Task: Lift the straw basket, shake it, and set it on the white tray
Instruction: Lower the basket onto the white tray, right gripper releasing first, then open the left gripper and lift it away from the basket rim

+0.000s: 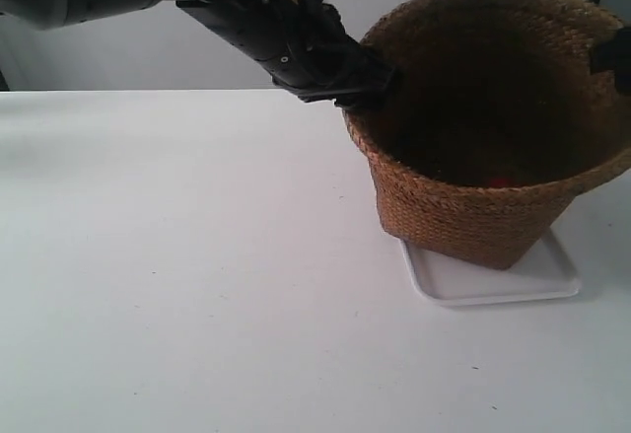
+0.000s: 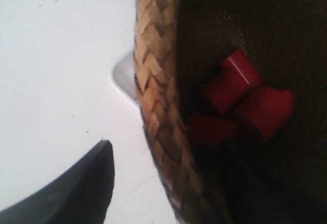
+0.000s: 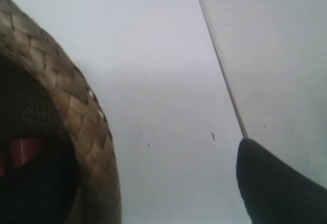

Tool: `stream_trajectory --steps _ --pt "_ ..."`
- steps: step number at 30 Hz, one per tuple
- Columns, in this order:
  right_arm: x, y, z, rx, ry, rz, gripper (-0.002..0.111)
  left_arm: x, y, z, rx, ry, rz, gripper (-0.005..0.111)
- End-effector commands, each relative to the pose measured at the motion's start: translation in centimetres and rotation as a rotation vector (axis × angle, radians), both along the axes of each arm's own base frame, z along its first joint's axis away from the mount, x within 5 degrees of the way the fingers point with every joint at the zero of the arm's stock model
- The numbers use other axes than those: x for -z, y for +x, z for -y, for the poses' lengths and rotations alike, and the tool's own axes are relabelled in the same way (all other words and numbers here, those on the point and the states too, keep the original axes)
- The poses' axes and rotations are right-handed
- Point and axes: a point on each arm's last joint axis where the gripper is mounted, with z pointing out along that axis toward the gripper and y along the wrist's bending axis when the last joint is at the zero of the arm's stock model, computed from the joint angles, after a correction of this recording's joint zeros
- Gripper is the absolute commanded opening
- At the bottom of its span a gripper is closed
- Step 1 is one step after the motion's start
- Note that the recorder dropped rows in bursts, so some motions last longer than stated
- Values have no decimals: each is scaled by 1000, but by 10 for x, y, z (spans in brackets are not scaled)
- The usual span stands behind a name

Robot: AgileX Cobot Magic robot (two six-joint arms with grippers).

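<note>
The straw basket (image 1: 473, 216) is tilted on the white tray (image 1: 552, 280), which shows under its base. The arm at the exterior view's left has its gripper (image 1: 370, 83) at the basket's near-left rim. In the left wrist view my left gripper (image 2: 168, 150) is open astride the braided rim (image 2: 153, 81), one finger outside with a gap and one inside; a tray corner (image 2: 122, 73) shows below. My right gripper (image 3: 148, 183) is open too, its outer finger well away from the rim (image 3: 76, 106). A black part of it (image 1: 616, 58) shows at the far-right rim.
Several red blocks (image 2: 240, 91) lie at the bottom of the basket, also glimpsed as a red spot (image 1: 498, 181). The white table (image 1: 197, 255) spreads to the left and front. The table's edge line (image 3: 219, 60) runs past the right gripper.
</note>
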Motion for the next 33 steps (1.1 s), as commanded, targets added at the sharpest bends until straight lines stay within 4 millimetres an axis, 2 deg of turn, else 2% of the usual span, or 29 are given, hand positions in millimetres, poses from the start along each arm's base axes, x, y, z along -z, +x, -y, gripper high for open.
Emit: stream_trajectory --steps 1,4,13,18,22,27,29,33 --pt "-5 3 4 -21 -36 42 76 -20 1 -3 7 -16 53 63" --pt "-7 6 2 -46 -29 80 76 -28 1 -2 9 -29 63 63" --pt "-14 12 -3 -92 3 180 76 -37 5 -5 3 -12 164 63" --pt "-31 6 -6 -94 58 296 75 -54 1 -12 -7 -25 229 63" --pt "-56 -9 -8 -117 86 419 71 -75 -9 -22 -10 -44 277 63" --pt "-83 -37 -7 -80 174 549 65 -93 -28 -38 1 -11 254 63" --pt "-89 -48 -8 -89 200 597 61 -95 -35 -44 3 2 257 63" --pt "-103 -83 -9 -126 243 721 50 -98 -52 -60 -7 -30 294 63"
